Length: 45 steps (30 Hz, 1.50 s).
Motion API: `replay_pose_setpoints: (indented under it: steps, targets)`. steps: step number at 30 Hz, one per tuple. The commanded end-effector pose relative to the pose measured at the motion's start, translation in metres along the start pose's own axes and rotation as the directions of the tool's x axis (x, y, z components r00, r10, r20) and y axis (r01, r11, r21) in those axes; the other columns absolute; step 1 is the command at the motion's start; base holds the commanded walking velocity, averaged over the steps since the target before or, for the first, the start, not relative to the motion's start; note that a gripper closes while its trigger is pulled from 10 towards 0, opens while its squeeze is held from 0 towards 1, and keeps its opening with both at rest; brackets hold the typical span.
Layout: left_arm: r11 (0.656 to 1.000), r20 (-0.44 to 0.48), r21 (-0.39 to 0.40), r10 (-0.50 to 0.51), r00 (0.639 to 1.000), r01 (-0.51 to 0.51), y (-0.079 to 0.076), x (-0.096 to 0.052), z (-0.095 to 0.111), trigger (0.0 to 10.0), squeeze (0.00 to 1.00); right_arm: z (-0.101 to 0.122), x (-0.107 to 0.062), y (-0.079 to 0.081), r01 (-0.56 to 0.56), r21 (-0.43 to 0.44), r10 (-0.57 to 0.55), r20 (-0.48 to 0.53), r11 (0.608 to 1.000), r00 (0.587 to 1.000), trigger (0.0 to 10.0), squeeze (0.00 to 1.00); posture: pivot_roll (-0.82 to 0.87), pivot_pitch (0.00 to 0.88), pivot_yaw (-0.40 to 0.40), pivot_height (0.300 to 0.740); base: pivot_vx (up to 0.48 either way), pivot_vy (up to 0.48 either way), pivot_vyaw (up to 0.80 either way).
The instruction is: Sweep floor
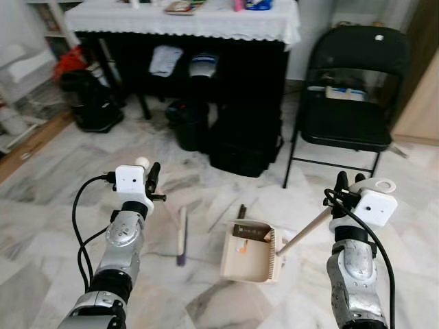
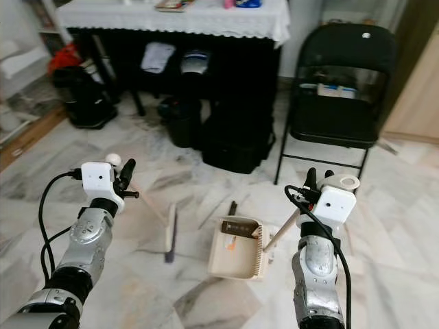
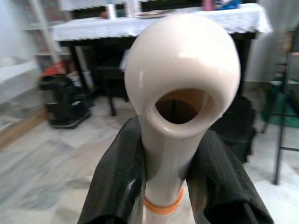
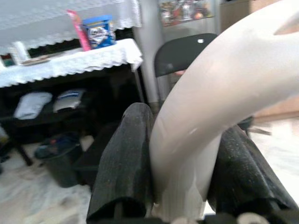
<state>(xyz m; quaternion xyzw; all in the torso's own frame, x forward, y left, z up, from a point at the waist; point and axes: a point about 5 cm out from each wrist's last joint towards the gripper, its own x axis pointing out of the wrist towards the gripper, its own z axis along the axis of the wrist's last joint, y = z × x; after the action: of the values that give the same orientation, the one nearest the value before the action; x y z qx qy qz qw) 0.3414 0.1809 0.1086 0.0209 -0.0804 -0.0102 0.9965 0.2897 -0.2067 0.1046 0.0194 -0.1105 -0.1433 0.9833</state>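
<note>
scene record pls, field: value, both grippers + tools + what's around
left gripper: shut on the broom handle
broom: head on the marble floor, left of the dustpan
right gripper: shut on the dustpan handle
dustpan: on the floor between the arms, small debris inside
ahead: table with white cloth, dark bags under it
right of table: black folding chair

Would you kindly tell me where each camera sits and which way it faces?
Left eye: head, looking down at dustpan, broom, both arms.
Right eye: same scene, shifted.
Left wrist: along left pincer shut on broom handle, facing the table.
Right wrist: along right pincer gripping dustpan handle.
Shared: table, black chair.
</note>
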Motion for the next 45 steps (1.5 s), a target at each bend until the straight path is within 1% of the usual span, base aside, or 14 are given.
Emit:
replay_pose_setpoints:
  steps: [1, 6, 9, 15, 22, 27, 37, 45]
  targets:
    - [1.0, 0.052, 0.017, 0.013, 0.999, -0.014, 0.006, 0.002, 0.009, 10.0, 0.0, 0.012, 0.006, 0.005, -0.013, 0.016, 0.012, 0.056, 1.0, 0.998, 10.0, 0.0, -0.1, 0.0, 0.074, 0.74, 0.0, 0.0, 0.8]
    - [1.0, 0.052, 0.013, 0.025, 0.998, -0.026, 0.006, 0.0, 0.008, 10.0, 0.0, 0.016, 0.007, 0.003, -0.023, -0.003, 0.023, 0.064, 1.0, 0.998, 10.0, 0.0, -0.12, 0.0, 0.065, 0.74, 0.0, 0.0, 0.8]
    - [1.0, 0.041, 0.017, 0.01, 0.999, -0.011, 0.003, 0.0, 0.006, 10.0, 0.0, 0.016, 0.006, 0.001, -0.019, -0.006, 0.019, 0.062, 1.0, 0.998, 10.0, 0.0, -0.13, 0.0, 0.067, 0.74, 0.0, 0.0, 0.8]
    - [1.0, 0.058, 0.022, 0.002, 0.998, -0.003, -0.001, -0.002, 0.008, 10.0, 0.0, 0.015, 0.004, -0.002, -0.014, -0.012, 0.015, 0.055, 1.0, 0.998, 10.0, 0.0, -0.11, 0.0, 0.064, 0.74, 0.0, 0.0, 0.8]
    - [0.999, 0.045, 0.036, 0.005, 0.999, -0.007, 0.002, -0.005, 0.005, 10.0, 0.0, 0.017, 0.004, 0.0, -0.018, -0.012, 0.019, 0.055, 1.0, 0.998, 10.0, 0.0, -0.11, 0.0, 0.067, 0.74, 0.0, 0.0, 0.8]
    - [0.999, 0.042, 0.033, 0.008, 0.999, -0.009, 0.001, -0.005, 0.005, 10.0, 0.0, 0.016, 0.003, -0.002, -0.013, -0.015, 0.014, 0.05, 1.0, 0.999, 10.0, 0.0, -0.11, 0.0, 0.067, 0.74, 0.0, 0.0, 0.8]
    - [1.0, 0.049, 0.028, 0.011, 0.999, -0.013, -0.003, -0.003, 0.007, 10.0, 0.0, 0.019, 0.008, 0.002, -0.025, -0.011, 0.026, 0.052, 1.0, 0.998, 10.0, 0.0, -0.1, 0.0, 0.054, 0.74, 0.0, 0.0, 0.8]
    - [1.0, 0.048, 0.026, 0.007, 0.999, -0.008, -0.006, -0.004, 0.006, 10.0, 0.0, 0.02, 0.008, 0.002, -0.027, -0.014, 0.028, 0.051, 1.0, 0.998, 10.0, 0.0, -0.1, 0.0, 0.054, 0.74, 0.0, 0.0, 0.8]
